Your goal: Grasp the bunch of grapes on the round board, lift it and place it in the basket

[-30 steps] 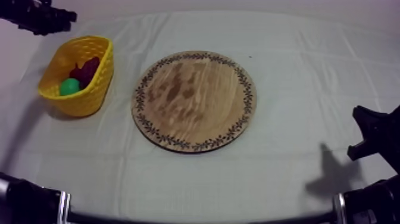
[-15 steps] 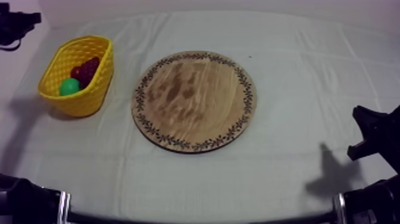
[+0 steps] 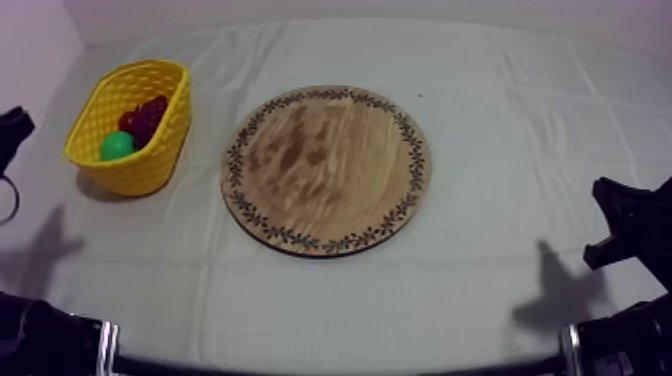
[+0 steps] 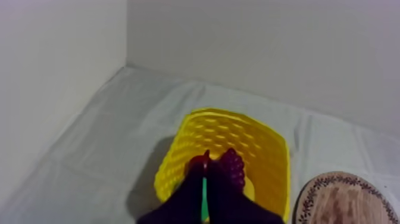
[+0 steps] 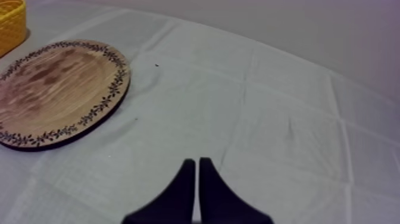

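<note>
The dark purple bunch of grapes (image 3: 148,115) lies inside the yellow basket (image 3: 165,150) at the table's left, beside a green pear (image 3: 117,146). The round wooden board (image 3: 325,168) in the middle carries nothing. My left gripper (image 3: 12,130) hangs at the table's left edge, apart from the basket. In the left wrist view its fingers lie together as a narrow wedge (image 4: 204,179), shut on nothing, above the basket (image 4: 178,158) with the grapes (image 4: 233,167) in it. My right gripper (image 3: 612,222) rests low at the right, and its fingers (image 5: 197,170) are also together over bare cloth.
The board (image 5: 56,89) lies left of the right gripper, with a corner of the basket (image 5: 12,21) beyond it. A wall stands close behind and to the left of the basket. A small red fruit (image 4: 199,162) shows in the basket beside the grapes.
My left arm has drawn back from behind the basket, moving down along the table's left edge. The grapes stay in the basket. The right arm has not moved.
</note>
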### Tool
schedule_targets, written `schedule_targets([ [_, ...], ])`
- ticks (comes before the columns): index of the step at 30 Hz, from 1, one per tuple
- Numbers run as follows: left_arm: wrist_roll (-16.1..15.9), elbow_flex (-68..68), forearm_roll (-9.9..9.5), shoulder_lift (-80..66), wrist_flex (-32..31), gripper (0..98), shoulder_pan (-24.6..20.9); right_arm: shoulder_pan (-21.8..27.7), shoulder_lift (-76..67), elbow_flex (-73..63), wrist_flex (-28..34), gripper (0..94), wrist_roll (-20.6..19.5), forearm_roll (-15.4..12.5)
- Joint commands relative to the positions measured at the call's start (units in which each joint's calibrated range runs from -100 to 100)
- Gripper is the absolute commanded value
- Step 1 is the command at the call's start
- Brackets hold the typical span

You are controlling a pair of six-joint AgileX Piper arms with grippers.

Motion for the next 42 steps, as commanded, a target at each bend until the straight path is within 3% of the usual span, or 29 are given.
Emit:
schedule_targets([
  [1,2.18,7.25,-1.05,-8.40,-1.16,0.0,-0.07,0.02,-0.01,-0.03,0.00,0.4,0.00,0.01],
  [4,3.55,11.72,-2.24,-11.23,-4.16,0.0,-0.52,0.02,-0.01,-0.03,0.00,0.4,0.02,0.01],
  [5,3.07,12.88,-1.75,-11.98,-5.27,0.0,-0.78,0.02,-0.01,-0.03,0.00,0.4,0.02,0.01],
  [7,-0.07,14.75,1.38,-13.09,-7.31,0.0,-1.60,0.02,-0.01,-0.03,0.00,0.4,0.01,0.01],
  [10,-8.87,17.30,9.89,-14.85,-10.15,0.0,-2.99,0.02,-0.01,-0.03,0.00,0.4,0.00,0.01],
  [12,-12.65,18.08,13.45,-15.93,-10.37,0.0,-3.53,0.02,-0.01,-0.03,0.00,0.4,-0.01,0.01],
  [15,-15.69,18.64,15.73,-17.67,-8.52,0.0,-3.31,0.02,-0.01,-0.03,0.00,0.4,0.02,0.01],
  [20,-20.63,18.87,18.80,-24.01,1.34,0.0,-0.17,0.02,-0.01,-0.03,0.00,0.4,0.00,0.01],
  [25,-21.82,18.93,20.27,-25.98,5.08,0.0,0.70,0.02,-0.01,-0.03,0.00,0.4,-0.01,0.01],
  [42,-23.58,18.72,21.12,-26.46,6.94,0.0,1.43,0.02,-0.01,-0.03,0.00,0.4,0.00,0.01],
])
